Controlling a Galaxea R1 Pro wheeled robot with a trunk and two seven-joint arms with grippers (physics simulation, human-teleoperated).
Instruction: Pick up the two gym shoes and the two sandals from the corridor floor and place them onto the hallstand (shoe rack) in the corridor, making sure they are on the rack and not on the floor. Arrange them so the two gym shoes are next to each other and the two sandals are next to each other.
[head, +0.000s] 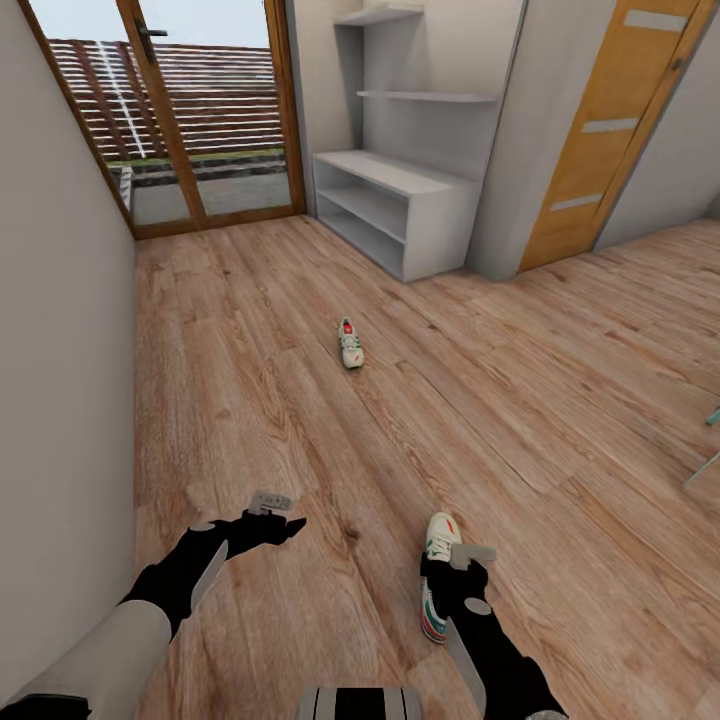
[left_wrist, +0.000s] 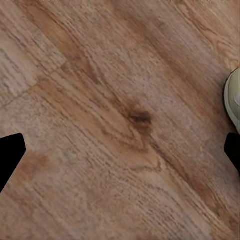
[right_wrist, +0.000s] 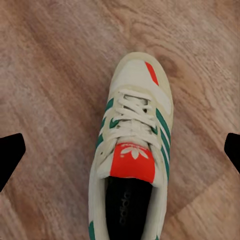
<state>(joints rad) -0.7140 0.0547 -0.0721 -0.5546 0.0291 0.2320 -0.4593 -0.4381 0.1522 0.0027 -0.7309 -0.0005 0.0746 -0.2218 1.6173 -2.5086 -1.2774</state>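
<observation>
One cream-white gym shoe (head: 351, 343) with green stripes lies on the wood-plank corridor floor (head: 250, 400), midway to the hallstand (head: 400, 200). The other gym shoe (head: 436, 580) lies close in front of me, toe pointing away. My right gripper (head: 457, 572) hovers directly above it, open, its fingertips (right_wrist: 12, 155) standing wide on either side of the shoe (right_wrist: 132, 160) without touching it. To the left, my left gripper (head: 283, 526) is open over bare floor, and that shoe's toe (left_wrist: 234, 97) shows at the edge of its wrist view. The sandals are out of view.
A glass door (head: 210, 110) to the outside stands at the back left, beside the hallstand. A wooden door (head: 620, 120) is at the back right. A plain wall (head: 60, 350) runs close along my left side. A teal object (head: 708, 450) pokes in at the right edge.
</observation>
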